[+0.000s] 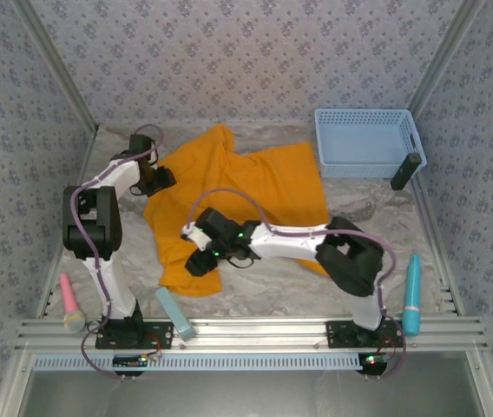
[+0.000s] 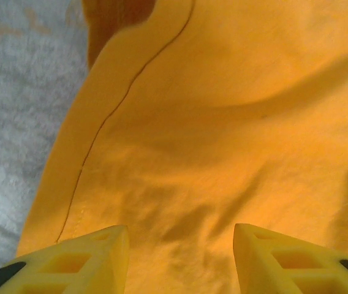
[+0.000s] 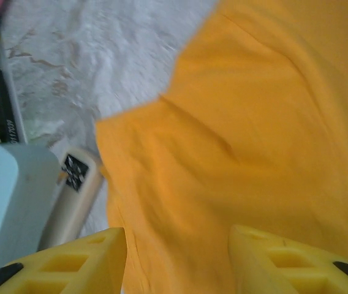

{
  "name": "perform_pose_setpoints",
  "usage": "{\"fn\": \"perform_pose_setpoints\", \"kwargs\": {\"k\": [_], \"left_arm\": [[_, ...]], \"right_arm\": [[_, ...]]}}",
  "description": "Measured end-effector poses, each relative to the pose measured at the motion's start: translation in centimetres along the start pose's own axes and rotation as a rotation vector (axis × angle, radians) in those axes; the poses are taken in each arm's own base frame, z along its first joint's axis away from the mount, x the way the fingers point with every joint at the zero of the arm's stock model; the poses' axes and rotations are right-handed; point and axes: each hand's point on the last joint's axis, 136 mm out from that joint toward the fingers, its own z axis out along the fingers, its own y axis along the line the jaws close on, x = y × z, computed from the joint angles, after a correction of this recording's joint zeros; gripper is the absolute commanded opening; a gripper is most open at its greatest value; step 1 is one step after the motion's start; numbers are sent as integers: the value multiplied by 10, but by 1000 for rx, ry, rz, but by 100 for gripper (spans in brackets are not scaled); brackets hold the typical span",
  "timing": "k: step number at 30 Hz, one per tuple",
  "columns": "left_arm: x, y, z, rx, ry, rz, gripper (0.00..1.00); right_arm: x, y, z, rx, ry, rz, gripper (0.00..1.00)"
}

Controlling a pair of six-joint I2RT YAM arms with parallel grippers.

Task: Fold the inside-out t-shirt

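The inside-out t-shirt (image 1: pixel 264 182) rumpled on the worktop (image 1: pixel 272 291), left claw (image 2: pixel 180 236) spread over its far left edge, right claw (image 3: pixel 177 233) spread over its near left corner

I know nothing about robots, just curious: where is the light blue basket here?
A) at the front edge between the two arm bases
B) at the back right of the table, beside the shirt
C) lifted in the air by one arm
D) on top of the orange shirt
B: the top view shows the basket standing in the far right corner of the table, just right of the t-shirt.
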Motion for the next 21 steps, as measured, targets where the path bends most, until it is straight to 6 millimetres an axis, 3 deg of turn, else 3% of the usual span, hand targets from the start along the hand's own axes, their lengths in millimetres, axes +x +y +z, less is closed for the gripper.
{"fn": "perform_pose_setpoints", "kwargs": {"k": [3,6,8,15,18,21], "left_arm": [[19,11,4,-22,32,-13,49],[44,23,5,-46,69,-27,48],[48,26,6,-51,74,-30,48],[36,22,11,-43,56,-25,49],[36,21,11,-42,55,-22,53],[37,21,9,-37,64,-17,63]], "right_arm": [[1,10,21,-32,31,-77,47],[22,19,37,-63,116,-133,43],[42,22,45,-79,184,-156,40],[61,22,38,-93,266,-198,24],[77,21,27,-92,295,-199,24],[94,25,12,-111,335,-186,31]]}}
